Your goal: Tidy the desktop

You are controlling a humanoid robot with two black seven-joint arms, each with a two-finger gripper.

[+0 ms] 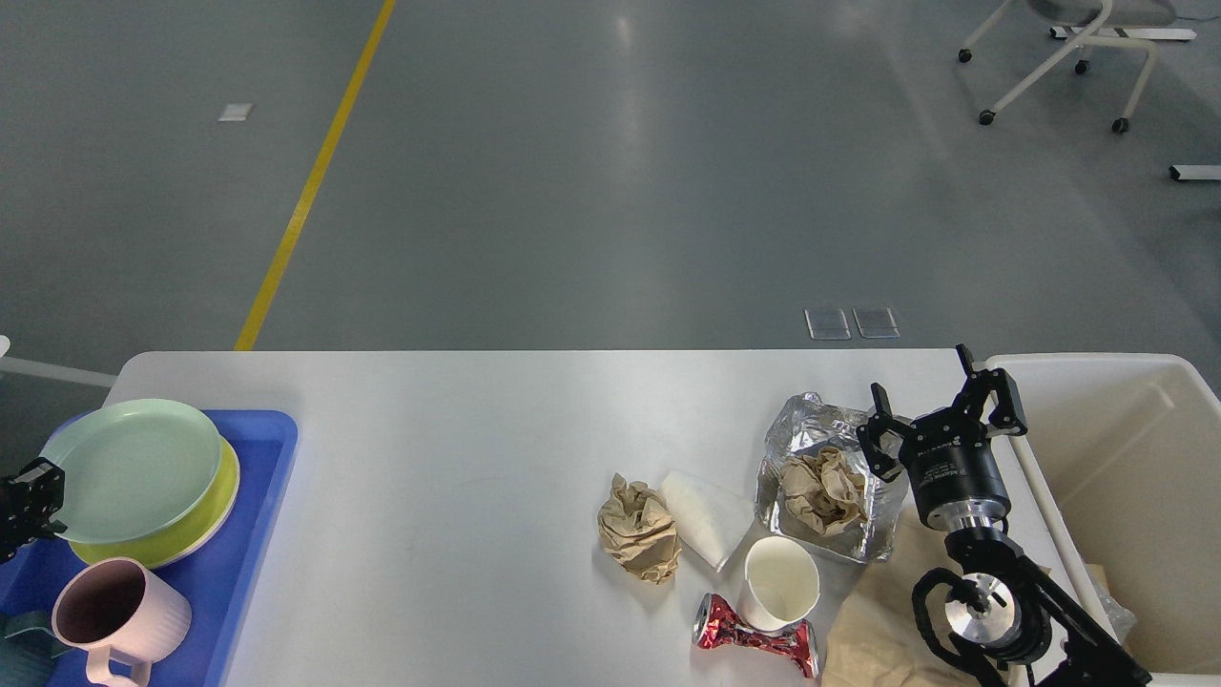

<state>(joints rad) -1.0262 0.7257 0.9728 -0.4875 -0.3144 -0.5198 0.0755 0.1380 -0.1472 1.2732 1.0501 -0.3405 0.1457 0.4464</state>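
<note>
Stretching left to right, white desktop (477,448), litter at right

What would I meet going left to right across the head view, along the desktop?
Pink mug → green plate held above the yellow plate in the blue tray → crumpled brown paper → crushed red can → foil container → right gripper → cream bin.

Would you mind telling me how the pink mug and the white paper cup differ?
The pink mug has a handle; the white paper cup has none. The pink mug sits in the blue tray; the white paper cup stands on the desktop, touching a crushed red can. Both are upright and look empty.
</note>
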